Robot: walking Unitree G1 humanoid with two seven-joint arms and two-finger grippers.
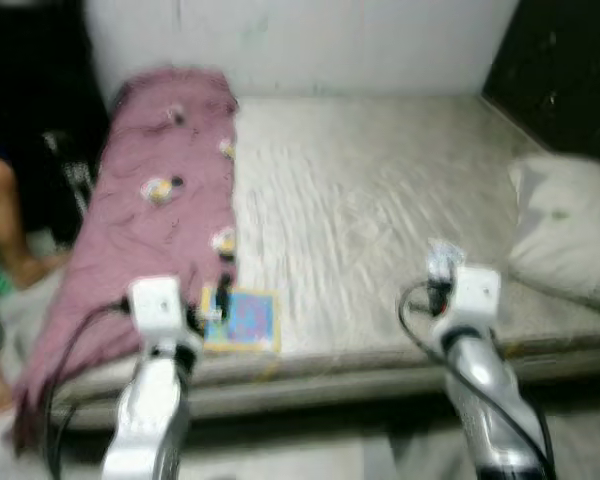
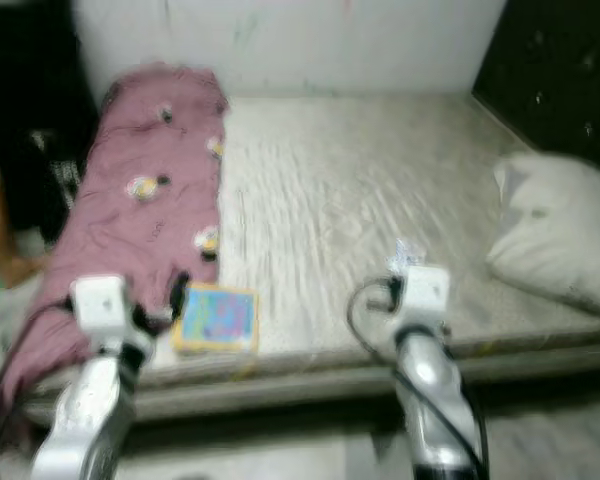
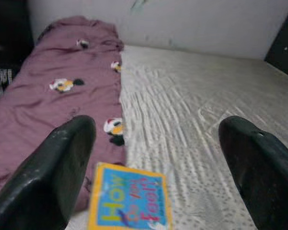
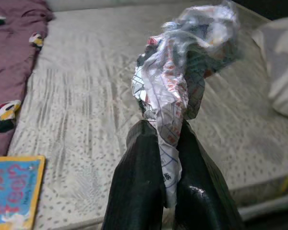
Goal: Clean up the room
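- Crumpled plastic wrapper (image 4: 182, 72): clamped between the two black fingers of my right gripper (image 4: 169, 158), held in the air above the front edge of the bed (image 1: 380, 200).
- Person's leg (image 1: 5, 215): visible at the far left, on the floor beside the bed.
- Purple blanket (image 1: 150, 200): lies along the left side of the bed and hangs over its left edge; it carries small cartoon prints.
- My left gripper (image 3: 153, 158): fingers (image 3: 48, 177) spread wide apart, holding nothing, hovering over the front left corner of the bed.
- Picture book (image 1: 242, 320): blue cover with yellow border, lying flat on the mattress near the front edge, just beside the blanket and directly ahead of my left gripper.
- Mattress sheet (image 3: 206, 120): pale, wrinkled, between blanket and pillow.
- Grey pillow (image 1: 570, 225): rests at the right side of the bed, well apart from the book.
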